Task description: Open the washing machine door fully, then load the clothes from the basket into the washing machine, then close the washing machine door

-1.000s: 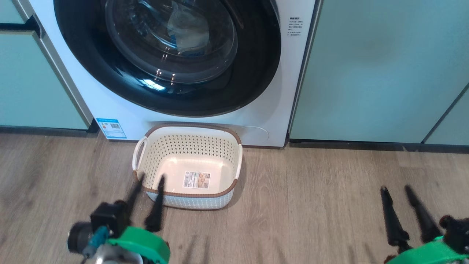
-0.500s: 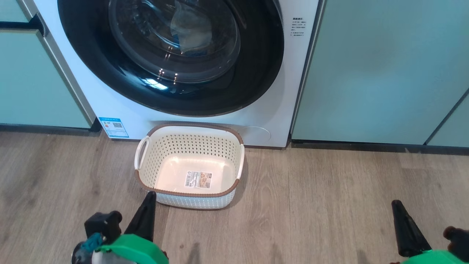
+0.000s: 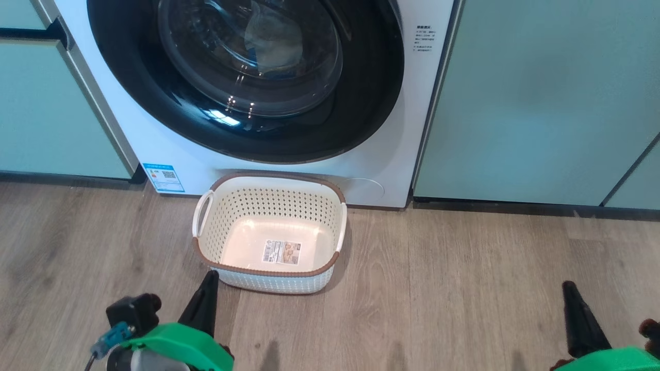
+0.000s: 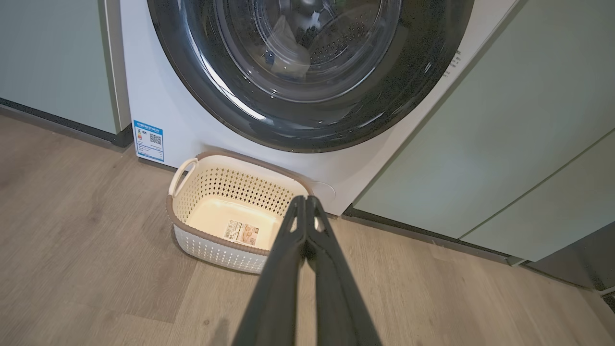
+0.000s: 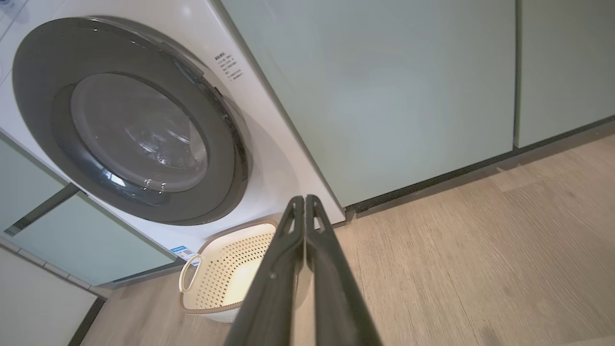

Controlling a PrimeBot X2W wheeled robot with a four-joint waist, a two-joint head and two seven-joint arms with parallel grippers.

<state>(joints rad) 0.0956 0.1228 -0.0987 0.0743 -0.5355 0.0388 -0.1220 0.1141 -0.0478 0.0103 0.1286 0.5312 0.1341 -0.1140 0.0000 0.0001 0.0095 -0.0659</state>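
The white washing machine (image 3: 361, 154) stands between green cabinets, its glossy black round door (image 3: 154, 113) closed flat against the front. Through the glass I see pale clothes (image 3: 270, 38) with a blue patch in the drum; the clothes (image 4: 288, 50) show in the left wrist view too. The cream basket (image 3: 206, 247) sits on the floor before the washer, with only a label on its bottom. My left gripper (image 3: 210, 276) is shut just at the basket's near left corner, holding nothing. My right gripper (image 3: 568, 286) is shut over bare floor at the lower right.
Pale-green cabinet doors (image 3: 536, 103) flank the washer on the right and on the left (image 3: 46, 113). Wood-look floor (image 3: 454, 288) stretches between the basket and my right gripper. A blue-and-white QR sticker (image 3: 164, 178) marks the washer's lower left corner.
Both grippers went from open to shut and drew back toward the bottom of the head view. The camera shifted slightly, so the whole scene sits a little further right.
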